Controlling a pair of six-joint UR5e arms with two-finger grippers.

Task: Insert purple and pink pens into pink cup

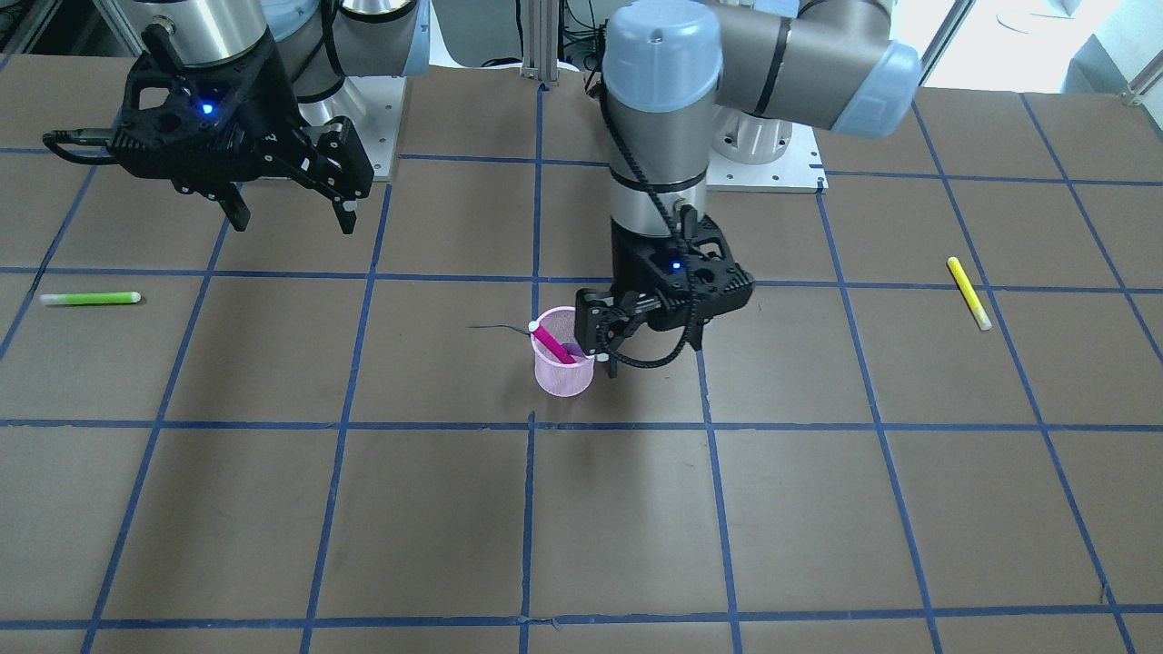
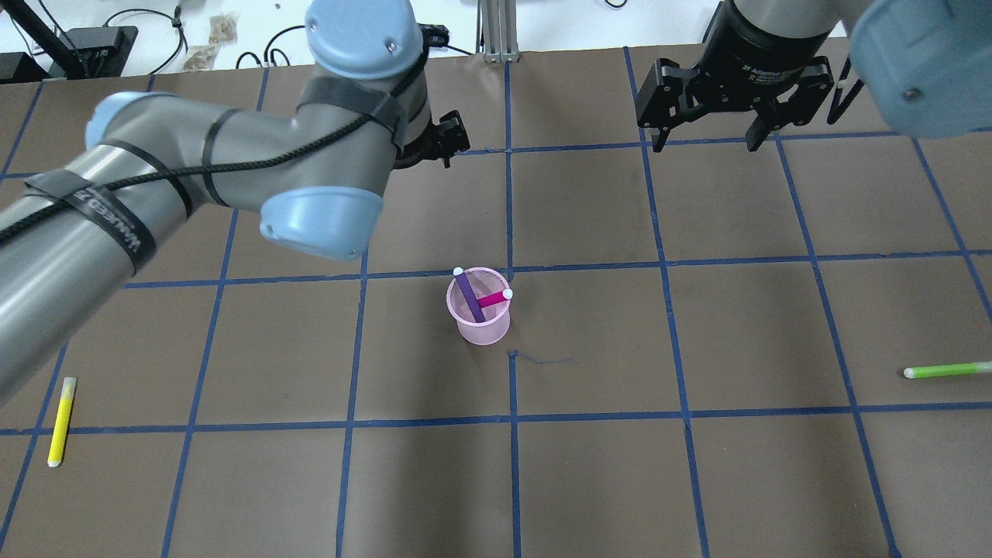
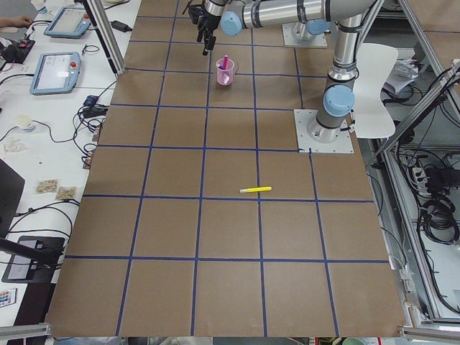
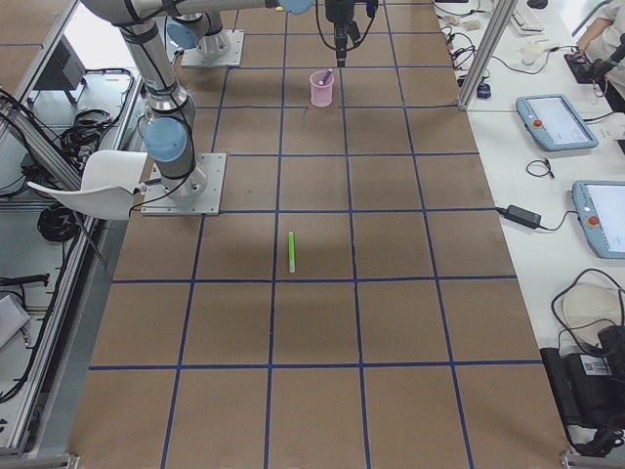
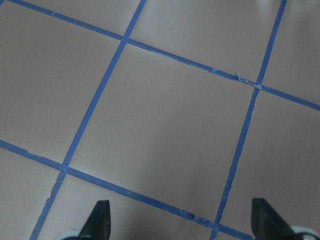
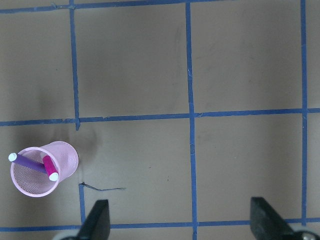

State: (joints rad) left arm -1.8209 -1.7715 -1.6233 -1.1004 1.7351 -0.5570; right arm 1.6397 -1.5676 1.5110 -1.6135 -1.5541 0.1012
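The pink mesh cup (image 2: 480,325) stands upright near the table's middle, also in the front view (image 1: 563,374) and the right wrist view (image 6: 31,186). A purple pen (image 2: 468,296) and a pink pen (image 2: 491,299) lean inside it, white caps up; the pink pen (image 1: 551,343) shows in the front view. My left gripper (image 1: 600,350) is open and empty, raised beside and behind the cup. Its wrist view shows open fingertips (image 5: 100,220) over bare table. My right gripper (image 2: 705,139) is open and empty, high at the robot's side, far from the cup.
A green pen (image 2: 945,370) lies on the table far to my right, and a yellow pen (image 2: 61,421) far to my left. The brown table has a blue tape grid. A thin dark thread (image 2: 546,359) lies by the cup.
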